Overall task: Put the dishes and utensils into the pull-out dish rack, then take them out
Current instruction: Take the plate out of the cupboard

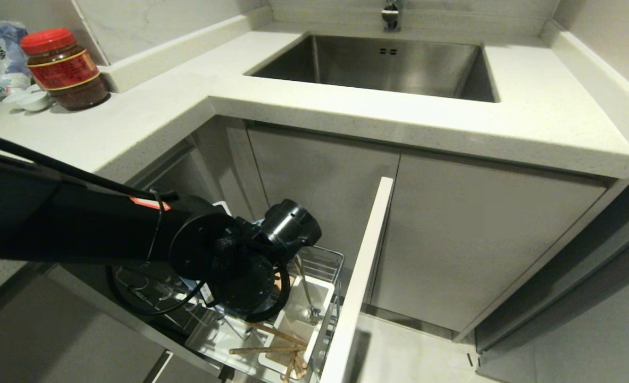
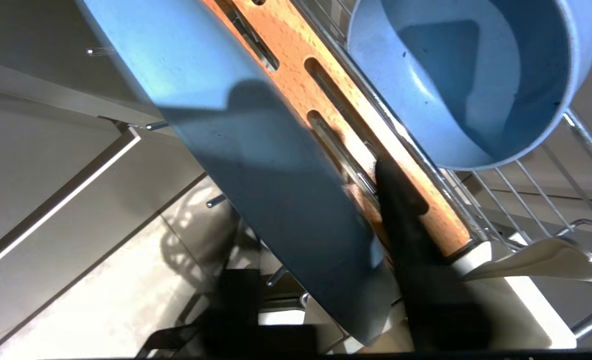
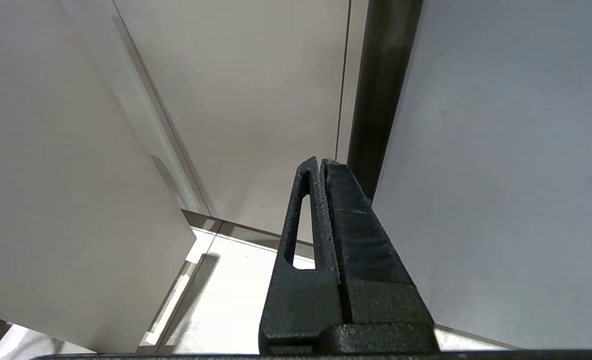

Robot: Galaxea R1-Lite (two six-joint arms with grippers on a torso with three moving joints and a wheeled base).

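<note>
Pale stone countertop (image 1: pixel 154 114) wraps the corner above me, with the steel sink (image 1: pixel 378 64) set into it and the chrome wire pull-out dish rack (image 1: pixel 325 266) drawn out below. My left gripper (image 2: pixel 326 295) is down inside that rack, one dark finger (image 2: pixel 401 210) on each side of the light blue matte oval plate (image 2: pixel 235 150), which stands on edge beside the slotted orange-brown wooden bar (image 2: pixel 336 100). Whether the pads have actually bitten, I cannot tell. The smaller light blue round deep bowl (image 2: pixel 476 75) lies tipped just beyond the bar.

The thin light-wood chopsticks (image 1: pixel 277 348) and slim silver metal spoon (image 1: pixel 308 298) sit in the white plastic utensil box (image 1: pixel 314 290). My right gripper (image 3: pixel 323 167) hangs closed beside the cabinet doors, idle.

My worry is the grip: a smooth plate pinched near its rim could pivot or slip as I lift. Its lower edge may also snag the bar or the wire prongs, or swing into the bowl.
</note>
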